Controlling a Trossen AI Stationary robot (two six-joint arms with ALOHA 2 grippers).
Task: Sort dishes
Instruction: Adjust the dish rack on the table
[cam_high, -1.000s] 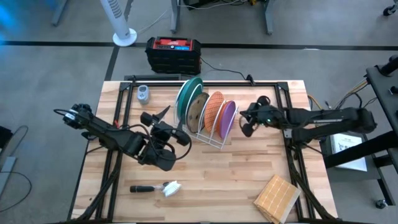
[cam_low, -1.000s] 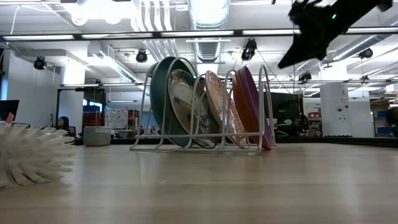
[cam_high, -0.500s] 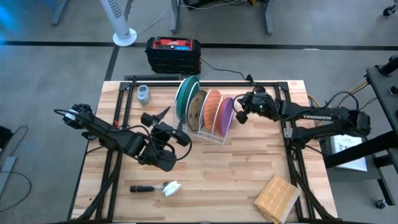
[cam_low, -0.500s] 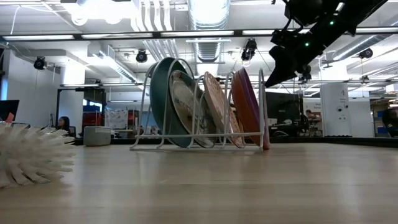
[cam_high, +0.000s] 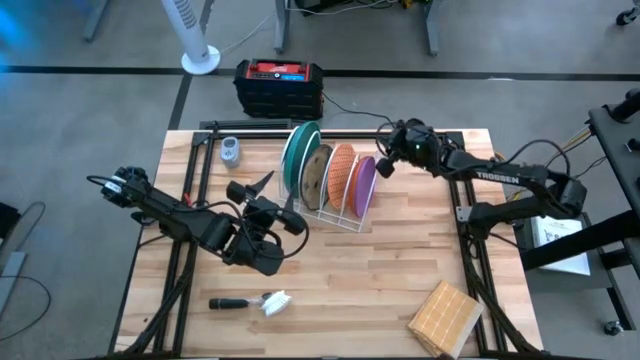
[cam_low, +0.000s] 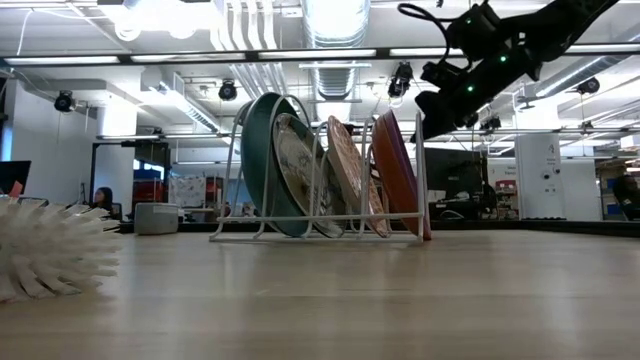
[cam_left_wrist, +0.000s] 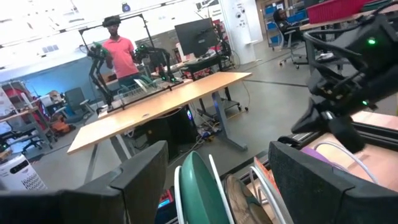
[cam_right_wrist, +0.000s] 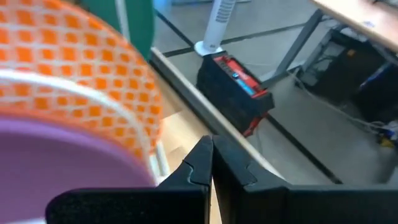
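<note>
Five plates stand on edge in a white wire rack (cam_high: 335, 212) at the table's middle: teal (cam_high: 298, 160), brown speckled (cam_high: 318, 180), patterned orange (cam_high: 343, 176), plain orange-red and purple (cam_high: 365, 184). My right gripper (cam_high: 384, 166) is shut. It hangs just right of the purple plate's (cam_right_wrist: 62, 174) upper rim, beside the rack's end wire (cam_low: 420, 150). My left gripper (cam_high: 292, 214) waits open on the rack's near-left side, pointing level at the teal plate (cam_left_wrist: 202, 186), which shows between its fingers. My right gripper's shut fingertips (cam_right_wrist: 208, 152) slant down from the table's right, close beside the purple plate's rim (cam_right_wrist: 146, 177) and the rack's end wire. I cannot tell whether they touch either one.
A square wooden block (cam_high: 445, 318) lies at the near right corner. A white brush (cam_high: 262, 302) lies near the front edge. A small grey object (cam_high: 231, 152) sits at the far left, and a black-and-red box (cam_high: 279, 86) stands on the floor beyond the far edge.
My right gripper, shut throughout, has swung from the rack's right side toward the table's far edge and a little left. It has sunk slightly and ended by the purple plate's upper rim.
</note>
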